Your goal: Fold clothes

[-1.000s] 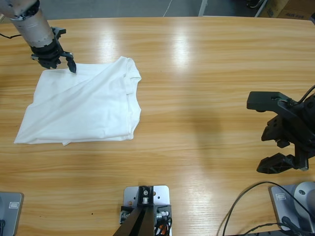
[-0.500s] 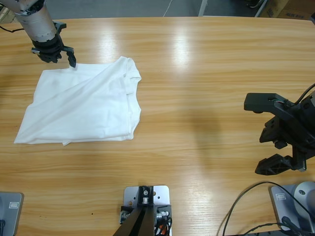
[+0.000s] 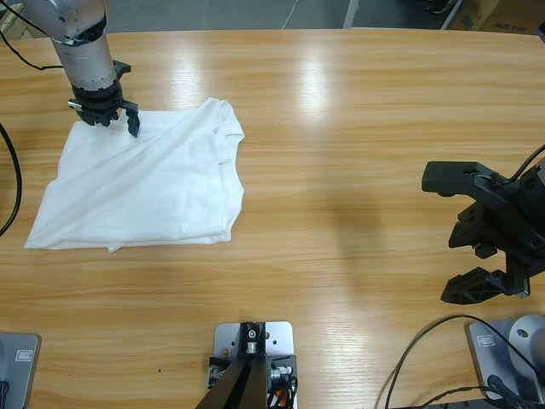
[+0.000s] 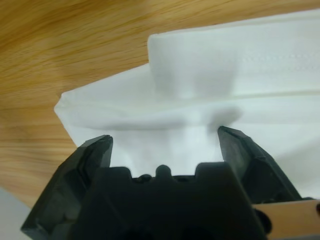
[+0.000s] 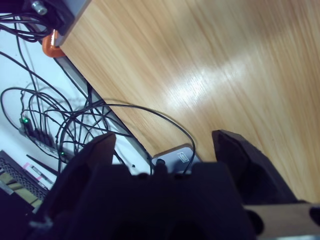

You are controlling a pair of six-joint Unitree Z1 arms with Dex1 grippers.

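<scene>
The T-shirt (image 3: 145,183) lay part-folded at the desk's (image 3: 358,128) upper left. The left claw (image 3: 109,116) was held spread over its top corner, presumably for gripping; the right claw (image 3: 477,230) was parked agape, lower right.

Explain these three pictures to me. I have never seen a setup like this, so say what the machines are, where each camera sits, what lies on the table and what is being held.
These are two robot arms working at a long wooden table. One picture looks down from a fixed camera above. The other two come from small cameras on each arm's wrist, looking along its claw.

On the table lies a white T-shirt, already partly folded. The left claw is at the shirt's far corner, jaws open, with white cloth between them in its wrist picture; it is not closed on anything.

The right claw hangs open off to the other side, holding nothing. Its wrist picture shows bare wood, a grey base plate, the table's edge and some cables beyond it.
</scene>
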